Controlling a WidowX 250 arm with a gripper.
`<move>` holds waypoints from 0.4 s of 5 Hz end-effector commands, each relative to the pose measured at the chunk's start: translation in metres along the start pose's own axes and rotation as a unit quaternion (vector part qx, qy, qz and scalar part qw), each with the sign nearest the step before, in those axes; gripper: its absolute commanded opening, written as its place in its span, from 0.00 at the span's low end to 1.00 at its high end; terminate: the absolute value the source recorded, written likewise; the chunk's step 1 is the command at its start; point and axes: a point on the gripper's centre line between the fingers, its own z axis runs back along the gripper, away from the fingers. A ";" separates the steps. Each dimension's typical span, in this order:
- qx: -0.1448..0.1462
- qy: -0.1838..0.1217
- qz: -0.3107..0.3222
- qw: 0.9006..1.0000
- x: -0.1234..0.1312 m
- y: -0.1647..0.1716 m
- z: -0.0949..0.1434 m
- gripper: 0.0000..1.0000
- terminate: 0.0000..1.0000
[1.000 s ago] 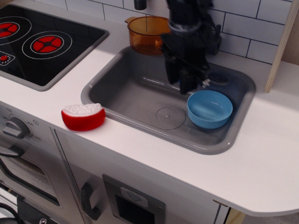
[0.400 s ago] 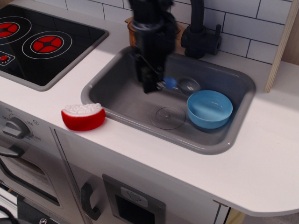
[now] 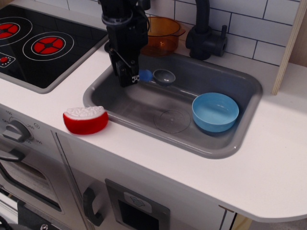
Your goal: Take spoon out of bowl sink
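The spoon is already out of the bowl: the bowl sits empty at the right end of the sink, and the spoon is held up at the left end, well apart from it. So the main step looks done, and what is left, as I judge it, is to carry the spoon to a resting place and let go, either on the sink floor or out on the counter; the task wording does not settle which. The claw is clenched on the spoon, gripping the blue handle at its very end, with the handle and the grey scoop sticking out sideways to the right of the fingers. The spoon lies roughly level, scoop facing up, and appears to hang above the sink floor near the left wall, not resting on it, though from this single angle its height is hard to tell. The dark arm comes down from above the sink's left rim, just beside the hob. The orange pot stands on the counter behind the sink, near the tap, and the scoop is in front of it without touching. A red sponge lies on the counter just outside the sink's front left corner, below the claw in the picture. The drain mark lies bare between spoon and bowl.
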 end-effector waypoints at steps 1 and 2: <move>0.018 0.001 0.041 0.999 -0.004 0.007 -0.012 0.00 0.00; 0.013 0.005 0.067 0.998 -0.003 -0.004 -0.028 0.00 0.00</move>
